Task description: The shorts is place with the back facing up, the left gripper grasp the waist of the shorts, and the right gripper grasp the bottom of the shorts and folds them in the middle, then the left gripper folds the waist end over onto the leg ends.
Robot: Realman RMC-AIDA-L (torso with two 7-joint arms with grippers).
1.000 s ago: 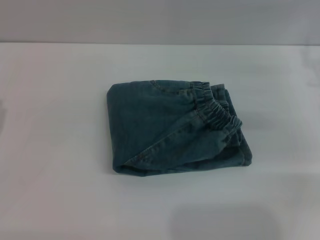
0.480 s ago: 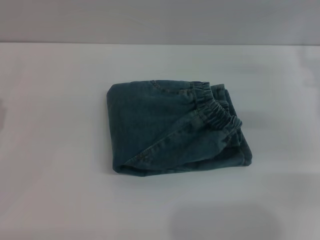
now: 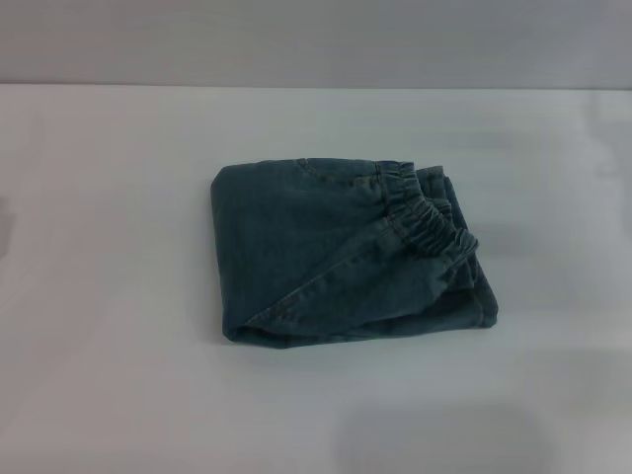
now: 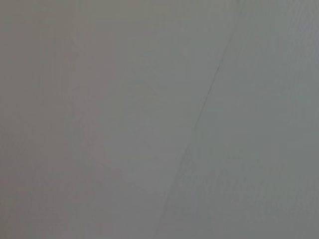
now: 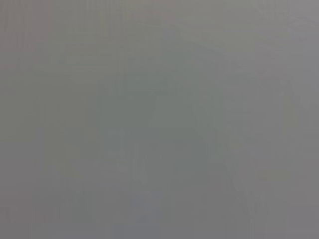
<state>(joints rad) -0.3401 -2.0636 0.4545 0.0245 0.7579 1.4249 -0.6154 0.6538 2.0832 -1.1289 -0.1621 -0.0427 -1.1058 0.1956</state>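
The shorts (image 3: 336, 257) lie folded into a compact blue-green denim bundle in the middle of the white table (image 3: 109, 296) in the head view. The ruched elastic waist (image 3: 425, 212) runs along the bundle's right side, lying on top of the layers beneath. The leg ends are hidden under the fold; only a strip of denim edge shows at the lower right. Neither the left gripper nor the right gripper shows in any view. Both wrist views show only a plain grey surface.
The white table stretches wide on all sides of the bundle, with its far edge (image 3: 316, 87) meeting a grey wall. A thin dark line (image 4: 199, 114) crosses the grey surface in the left wrist view.
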